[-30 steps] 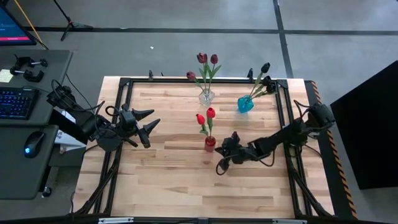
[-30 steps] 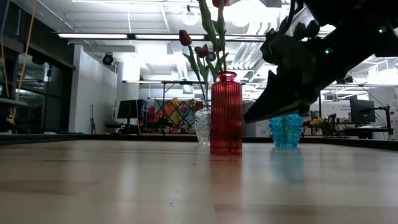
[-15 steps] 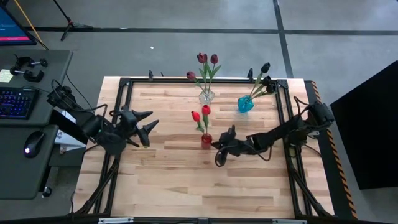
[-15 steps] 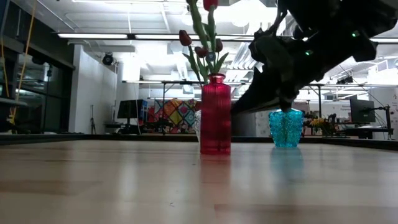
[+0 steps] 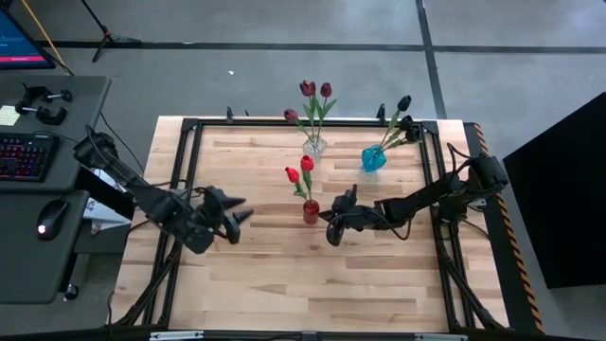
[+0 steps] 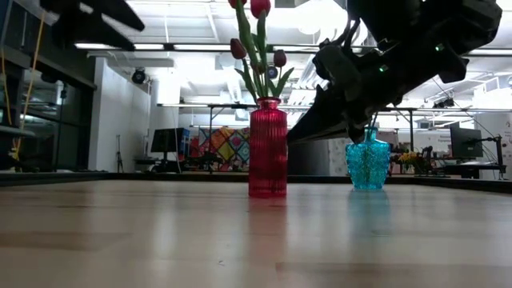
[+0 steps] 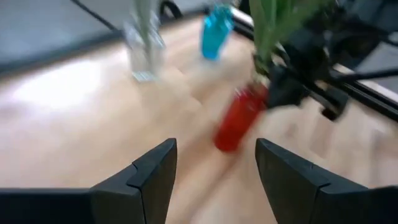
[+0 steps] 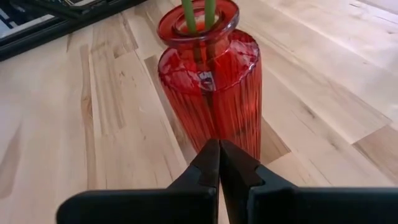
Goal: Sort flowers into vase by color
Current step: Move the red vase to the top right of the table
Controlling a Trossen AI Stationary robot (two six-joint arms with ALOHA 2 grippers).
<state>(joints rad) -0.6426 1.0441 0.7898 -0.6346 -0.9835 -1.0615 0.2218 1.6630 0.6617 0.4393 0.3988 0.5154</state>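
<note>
The red ribbed glass vase (image 5: pixel 311 210) stands upright on its base near the table's middle and holds two bright red tulips (image 5: pixel 299 170) by their green stems. My right gripper (image 5: pixel 325 219) is shut, with its tips at the vase's right side (image 8: pixel 219 144). My left gripper (image 5: pixel 242 211) is open and hovers left of the vase, apart from it; the left wrist view looks past its fingers (image 7: pixel 216 148) at the red vase (image 7: pixel 239 118). Maroon tulips (image 5: pixel 311 93) stand in a clear vase (image 5: pixel 314 147). Near-black tulips (image 5: pixel 403 104) stand in a blue vase (image 5: pixel 373 158). My right gripper meets the red vase's side wall, about halfway up, with the tips of its shut fingers (image 6: pixel 293 138). The fingers come from the table's right, slanting down. The vase stands upright with its base on the table.
The clear vase (image 6: pixel 258 164) and the blue vase (image 6: pixel 368 166) stand at the far side of the table. A black frame rail (image 5: pixel 189 170) runs around the wooden top. Bare wood lies toward the near edge. A desk with a keyboard and mouse (image 5: pixel 47 220) is left of the table.
My right gripper, staying shut, has moved toward the table's left and a little toward the far edge. The red vase with its tulips has slid ahead of it the same way, staying upright. My left gripper has moved toward the near edge and toward the vase.
</note>
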